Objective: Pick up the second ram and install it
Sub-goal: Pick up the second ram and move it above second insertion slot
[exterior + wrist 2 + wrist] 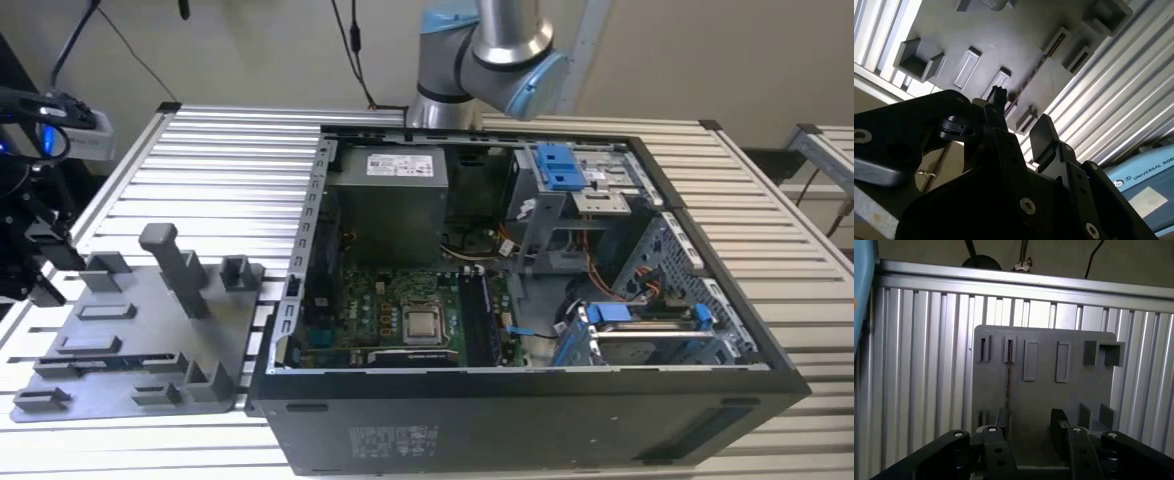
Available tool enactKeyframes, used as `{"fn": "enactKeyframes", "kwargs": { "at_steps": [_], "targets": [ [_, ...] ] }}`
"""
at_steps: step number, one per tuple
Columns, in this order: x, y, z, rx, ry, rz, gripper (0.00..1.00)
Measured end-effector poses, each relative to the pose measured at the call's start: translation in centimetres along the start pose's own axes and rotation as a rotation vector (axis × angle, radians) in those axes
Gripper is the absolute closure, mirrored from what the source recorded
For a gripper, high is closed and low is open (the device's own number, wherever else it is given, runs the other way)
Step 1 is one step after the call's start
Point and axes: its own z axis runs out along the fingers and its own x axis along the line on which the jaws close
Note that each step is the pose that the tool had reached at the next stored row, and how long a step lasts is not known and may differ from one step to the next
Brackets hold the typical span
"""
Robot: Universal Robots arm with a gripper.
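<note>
The ram (1008,380) stands on edge in its slots on the grey plate (1044,400). The plate lies on the slatted surface (214,170), at the exterior view's left of the open case (534,400), and the ram runs across that view along the plate's near part. The gripper (1030,419) hangs over the plate, fingers (1059,422) spread and holding nothing. In the first wrist view the ram's long axis runs straight away from them, crosswise to their closing line. It sits close beside one finger, not centred in the gap.

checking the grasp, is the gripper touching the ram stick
No: in the first wrist view the gripper overlaps the ram stick, but it is well above it.
</note>
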Motion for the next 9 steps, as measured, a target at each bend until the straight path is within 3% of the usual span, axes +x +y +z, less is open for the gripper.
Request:
{"fn": "enactKeyframes", "kwargs": {
  "at_steps": [9],
  "targets": [
    [0.04, 0.0, 1.27, -0.0001, 0.0, -0.004, 0.52]
  ]
}}
